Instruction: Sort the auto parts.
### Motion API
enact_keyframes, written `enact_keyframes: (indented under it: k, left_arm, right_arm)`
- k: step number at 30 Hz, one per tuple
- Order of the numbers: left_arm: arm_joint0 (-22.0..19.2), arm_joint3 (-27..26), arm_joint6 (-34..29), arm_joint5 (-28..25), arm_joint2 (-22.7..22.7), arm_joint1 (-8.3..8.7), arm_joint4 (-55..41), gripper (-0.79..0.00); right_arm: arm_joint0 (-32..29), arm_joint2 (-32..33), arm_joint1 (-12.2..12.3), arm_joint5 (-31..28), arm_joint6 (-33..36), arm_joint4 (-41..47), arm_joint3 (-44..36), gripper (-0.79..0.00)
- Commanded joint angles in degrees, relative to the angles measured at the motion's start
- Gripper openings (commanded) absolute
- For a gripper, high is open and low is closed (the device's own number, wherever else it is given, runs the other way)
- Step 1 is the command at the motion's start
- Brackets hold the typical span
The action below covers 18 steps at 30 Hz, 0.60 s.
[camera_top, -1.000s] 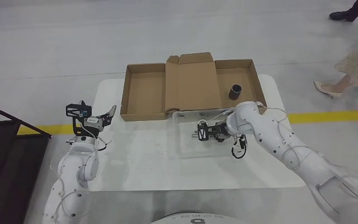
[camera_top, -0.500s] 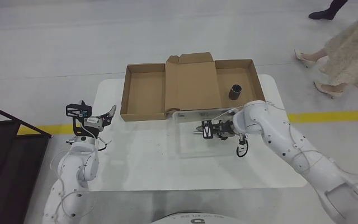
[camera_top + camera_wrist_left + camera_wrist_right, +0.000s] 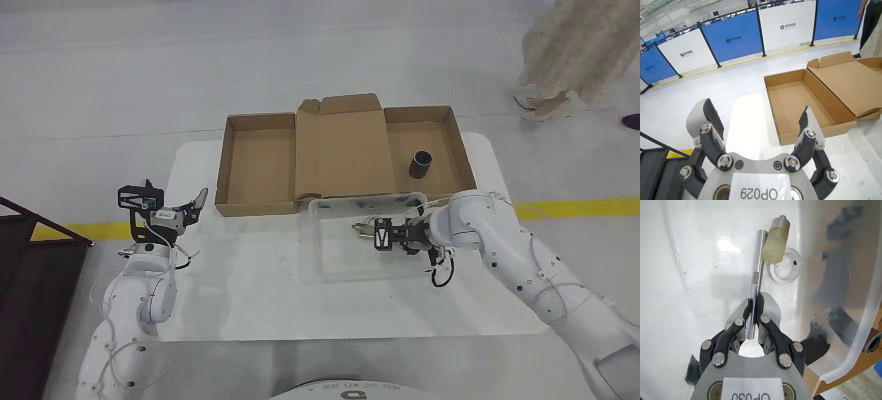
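A white, round-cornered table [image 3: 250, 290] stands mid-scene on a pale grey floor [image 3: 150, 70]. A yellow painted floor stripe [image 3: 580, 209] runs out from it at 3 and 9 o'clock. A black metal rack [image 3: 25, 300] stands at 8 o'clock. Blue and white perforated fence panels [image 3: 734, 43] on black posts line the far floor.

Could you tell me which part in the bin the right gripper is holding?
The long steel rod: the right gripper is shut on its end, while the yellowish cylinder and ring lie ungripped beside it.

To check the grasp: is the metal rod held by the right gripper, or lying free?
Held. The right gripper is shut on the metal rod, and clamps it near one end.
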Motion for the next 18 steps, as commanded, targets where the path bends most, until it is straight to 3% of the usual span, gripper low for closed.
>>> enact_keyframes:
  k: [1, 7, 18]
  left_arm:
    - [0.0, 0.0, 0.0, 0.0, 0.0, 0.0, 0.0, 0.0]
    - [0.0, 0.0, 0.0, 0.0, 0.0, 0.0, 0.0, 0.0]
    - [0.0, 0.0, 0.0, 0.0, 0.0, 0.0, 0.0, 0.0]
  right_arm:
    - [0.2, -0.3, -0.1, 0.2, 0.4, 0.4, -0.1, -0.456]
    - [1.1, -1.5, -0.7, 0.8, 1.4, 0.8, -0.5, -0.446]
    - [4.1, -5.2, -2.5, 0.6, 2.3, 2.6, 2.3, -0.499]
